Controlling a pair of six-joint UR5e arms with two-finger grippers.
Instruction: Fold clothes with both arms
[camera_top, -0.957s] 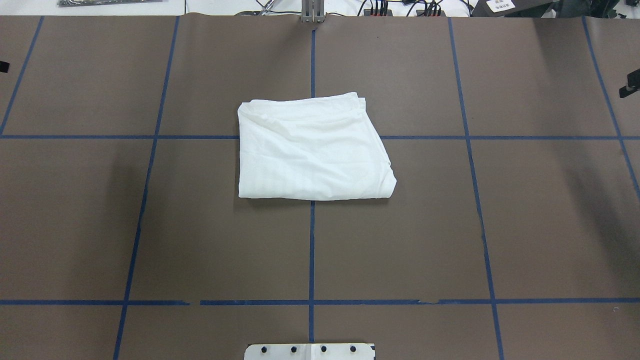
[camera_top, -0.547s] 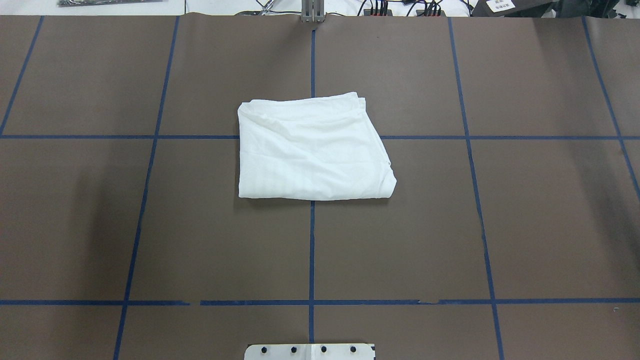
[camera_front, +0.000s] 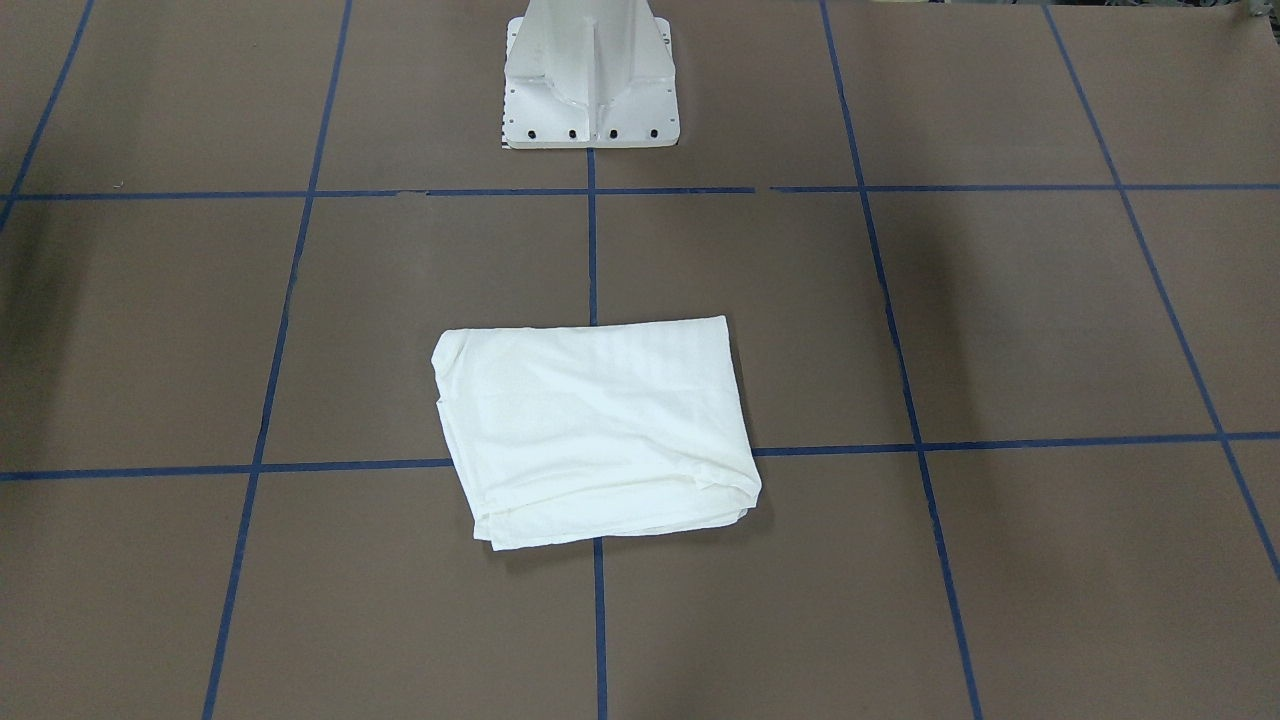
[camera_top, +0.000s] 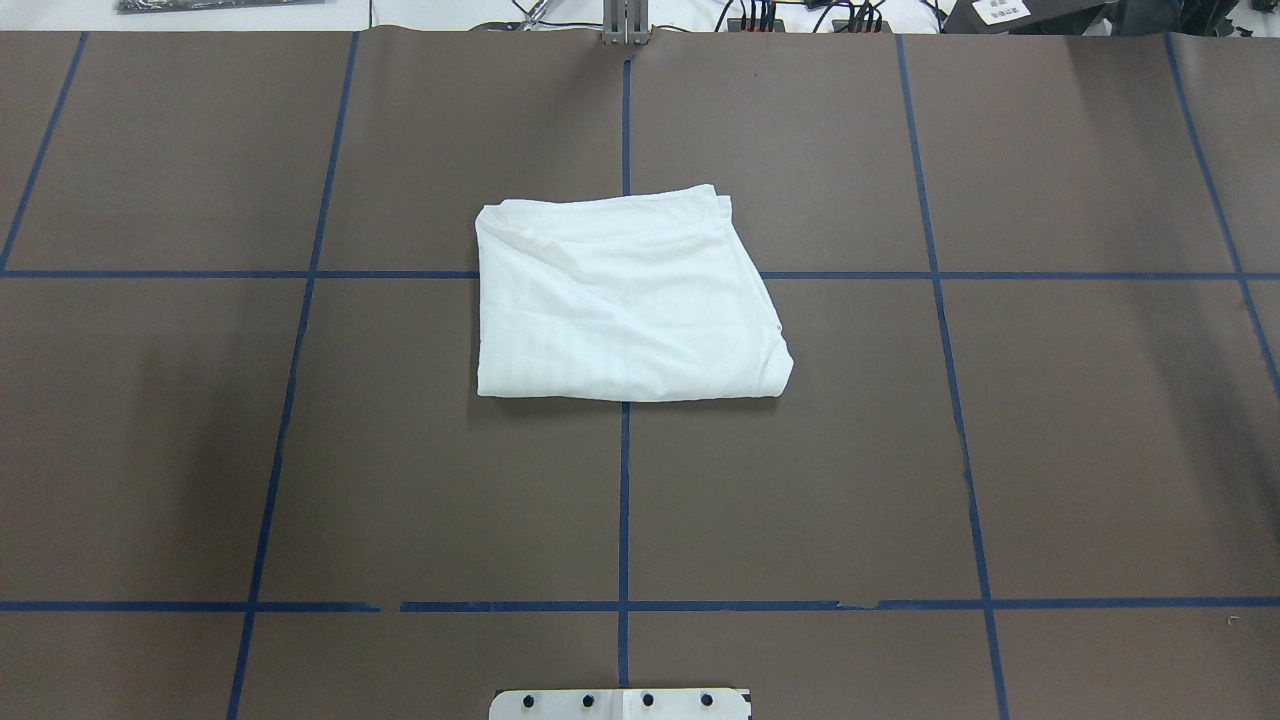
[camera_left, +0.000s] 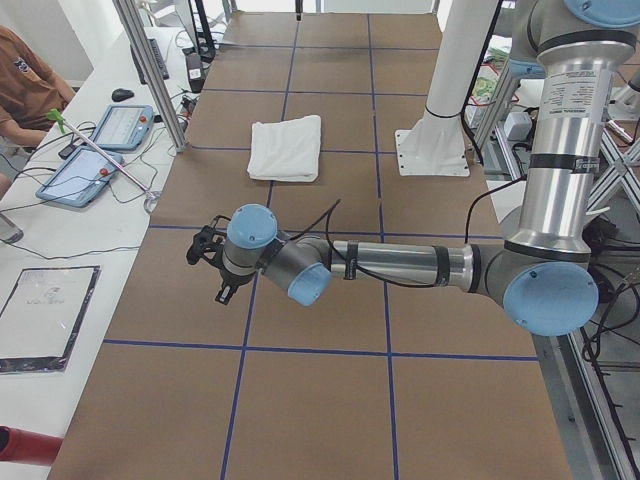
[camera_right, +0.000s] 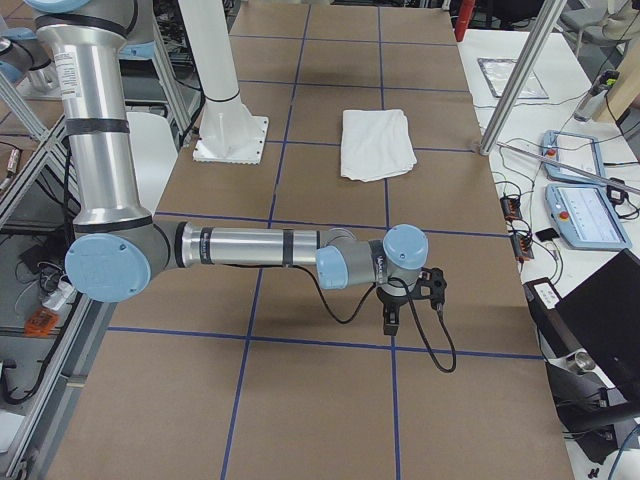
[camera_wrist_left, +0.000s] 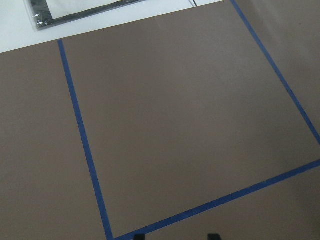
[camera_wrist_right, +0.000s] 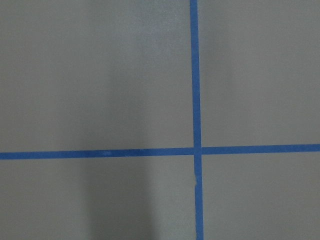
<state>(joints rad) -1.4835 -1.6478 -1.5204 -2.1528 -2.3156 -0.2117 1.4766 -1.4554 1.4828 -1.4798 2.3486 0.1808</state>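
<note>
The clothes (camera_top: 620, 300) lie as one folded white rectangle in the middle of the brown table, also seen in the front-facing view (camera_front: 595, 430) and both side views (camera_left: 287, 148) (camera_right: 375, 143). Nothing touches them. My left arm (camera_left: 400, 265) stretches low over the table's left end, its gripper (camera_left: 222, 294) far from the clothes. My right arm (camera_right: 250, 245) reaches over the right end, its gripper (camera_right: 388, 324) pointing down, equally far away. The left gripper is part open, the right one fully open. The right wrist view holds only brown table and blue tape; the left also shows the white bench edge.
The white pedestal base (camera_front: 590, 90) stands at the robot's side of the table (camera_top: 300, 480). Benches along the far edge carry tablets (camera_left: 120, 125), cables and a laptop (camera_right: 600, 320). A person (camera_left: 25, 80) sits by the left bench.
Small black gripper parts at the overhead view's left and right edges a second ago have gone out of it, and the arm shadows have slid outward. The clothes have not moved.
</note>
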